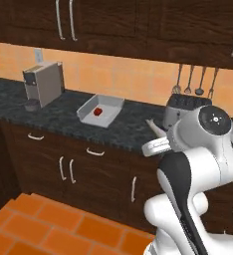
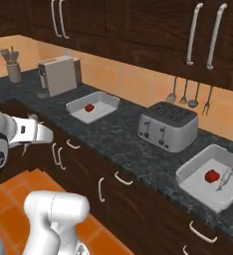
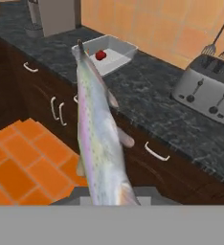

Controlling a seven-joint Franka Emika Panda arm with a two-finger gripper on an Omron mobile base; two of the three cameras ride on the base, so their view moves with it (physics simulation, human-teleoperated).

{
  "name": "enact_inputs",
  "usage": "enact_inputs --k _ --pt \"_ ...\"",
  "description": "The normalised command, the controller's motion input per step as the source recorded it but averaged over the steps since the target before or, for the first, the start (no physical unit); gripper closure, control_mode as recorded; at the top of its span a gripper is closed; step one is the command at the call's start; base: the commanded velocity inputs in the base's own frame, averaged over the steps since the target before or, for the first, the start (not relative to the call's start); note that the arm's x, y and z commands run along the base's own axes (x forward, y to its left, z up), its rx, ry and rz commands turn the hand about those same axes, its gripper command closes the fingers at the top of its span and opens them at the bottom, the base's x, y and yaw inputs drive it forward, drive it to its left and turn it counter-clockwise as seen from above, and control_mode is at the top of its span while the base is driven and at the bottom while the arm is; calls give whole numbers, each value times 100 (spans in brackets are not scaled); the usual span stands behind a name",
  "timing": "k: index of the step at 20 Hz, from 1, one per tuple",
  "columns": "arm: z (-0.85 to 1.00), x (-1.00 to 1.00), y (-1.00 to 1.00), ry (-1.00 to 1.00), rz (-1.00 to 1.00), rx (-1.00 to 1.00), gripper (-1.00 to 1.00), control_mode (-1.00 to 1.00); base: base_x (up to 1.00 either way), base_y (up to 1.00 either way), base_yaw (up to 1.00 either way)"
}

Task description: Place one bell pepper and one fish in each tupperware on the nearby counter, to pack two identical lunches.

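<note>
One fish clamped between fingers at its lower end, extending lengthwise up hand view, held in air before drawer fronts, short of worktop edge. Beyond fish tip: grey tub on worktop, red pepper inside. Second tub further right on same worktop, containing pepper and another fish side by side. Toaster between tubs. Coffee machine left of first tub.

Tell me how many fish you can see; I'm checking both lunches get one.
2. One fish lies in the right-hand tupperware beside a red bell pepper. The other fish is held in the gripper, out over the floor in front of the counter.
</note>
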Motion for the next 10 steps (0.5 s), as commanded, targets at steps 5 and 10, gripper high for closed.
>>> enact_inputs --k 5,10 --pt "0 0 0 0 0 0 100 100 100 100 -36" --pt "0 0 0 0 0 0 100 100 98 96 -60"
